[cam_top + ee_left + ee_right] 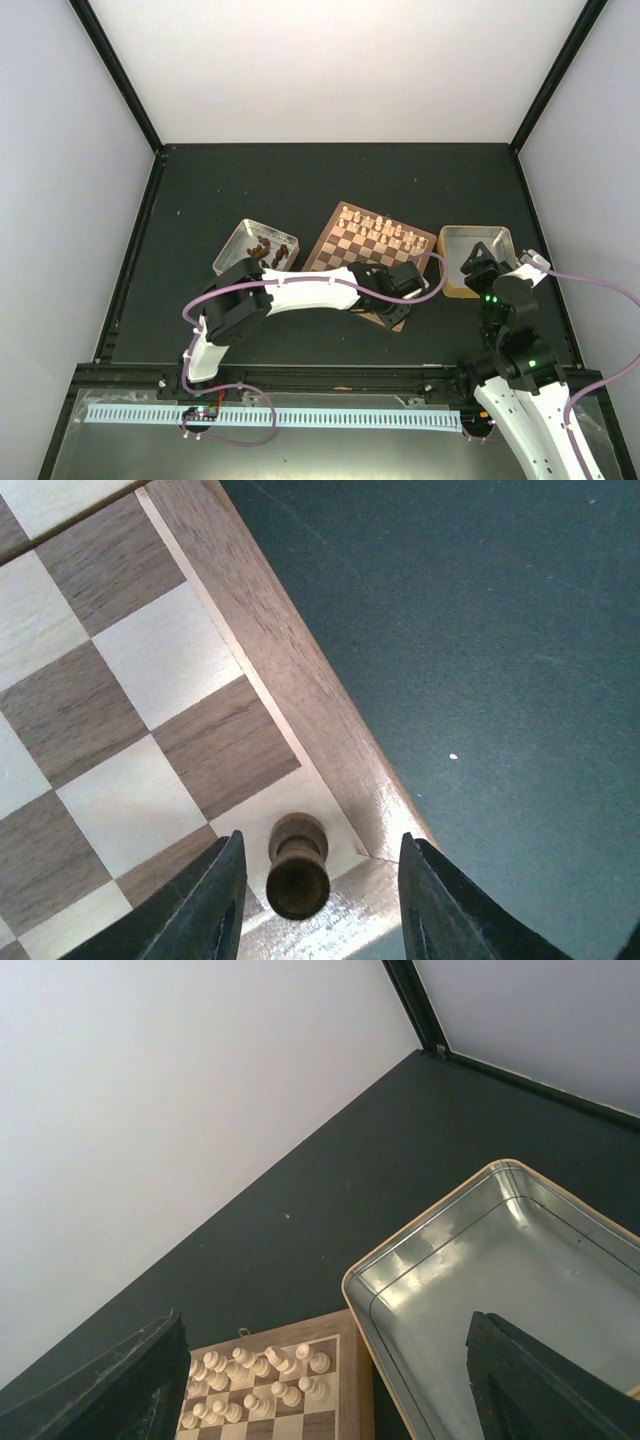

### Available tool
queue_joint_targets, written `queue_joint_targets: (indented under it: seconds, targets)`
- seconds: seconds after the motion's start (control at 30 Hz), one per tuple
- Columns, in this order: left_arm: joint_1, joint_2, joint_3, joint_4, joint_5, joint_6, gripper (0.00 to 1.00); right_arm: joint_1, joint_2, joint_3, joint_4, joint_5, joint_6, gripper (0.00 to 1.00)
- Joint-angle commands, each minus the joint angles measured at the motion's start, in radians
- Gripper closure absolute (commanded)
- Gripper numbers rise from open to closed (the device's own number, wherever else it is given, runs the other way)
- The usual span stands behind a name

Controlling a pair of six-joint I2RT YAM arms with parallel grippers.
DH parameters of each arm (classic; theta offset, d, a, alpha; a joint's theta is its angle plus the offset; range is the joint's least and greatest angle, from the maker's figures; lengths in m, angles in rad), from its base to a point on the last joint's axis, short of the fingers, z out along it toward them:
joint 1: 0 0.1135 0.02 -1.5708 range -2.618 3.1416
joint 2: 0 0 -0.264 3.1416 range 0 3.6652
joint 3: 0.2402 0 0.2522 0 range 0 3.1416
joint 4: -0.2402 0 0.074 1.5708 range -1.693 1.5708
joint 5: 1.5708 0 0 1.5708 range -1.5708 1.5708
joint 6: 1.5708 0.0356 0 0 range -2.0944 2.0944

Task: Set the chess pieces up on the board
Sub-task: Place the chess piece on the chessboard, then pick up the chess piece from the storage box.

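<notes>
No legible text anywhere

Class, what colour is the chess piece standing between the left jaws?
Dark brown; the chess piece shows best in the left wrist view.

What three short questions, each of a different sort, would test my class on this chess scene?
1. True or false: the left pincer clamps the dark piece.
2. The cream pieces stand on the board in: A its far rows; B its near rows; C its middle.
3. Fill in: the dark piece stands on a ___ corner square.

Key: 1 false, the fingers stand clear on both sides; 2 A; 3 light.
</notes>
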Motion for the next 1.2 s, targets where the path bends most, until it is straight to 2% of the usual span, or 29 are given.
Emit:
queue_joint_targets:
  seconds: [0.0, 0.23, 0.37, 0.57, 0.67, 0.87, 1.03, 1.17]
  targets:
    - [0.027, -0.091, 0.005, -0.012, 0.058, -0.027, 0.54, 0.005, -0.007, -0.003, 0.009, 0.009, 0.014, 0.23]
    - [0.098, -0.25, -0.073, 0.019, 0.076, -0.051, 0.45, 0.005, -0.018, 0.0, 0.014, 0.017, 0.011, 0.23]
    - [0.168, -0.334, -0.102, -0.024, 0.004, -0.084, 0.38, 0.006, -0.014, -0.004, 0.016, 0.008, 0.012, 0.23]
    - [0.346, -0.495, -0.247, -0.004, -0.083, -0.151, 0.38, 0.005, -0.002, -0.009, 0.026, -0.006, 0.014, 0.23]
    - [0.458, -0.539, -0.313, -0.006, -0.118, -0.171, 0.44, 0.005, 0.01, -0.008, 0.03, -0.014, 0.012, 0.23]
    - [0.672, -0.526, -0.406, 0.014, -0.144, -0.195, 0.58, 0.005, 0.023, -0.011, 0.04, -0.029, 0.012, 0.23]
    - [0.769, -0.442, -0.396, 0.031, -0.136, -0.178, 0.59, 0.006, 0.027, -0.008, 0.041, -0.037, 0.001, 0.22]
    - [0.813, -0.37, -0.349, 0.022, -0.143, -0.155, 0.56, 0.005, 0.027, -0.006, 0.04, -0.036, -0.007, 0.21]
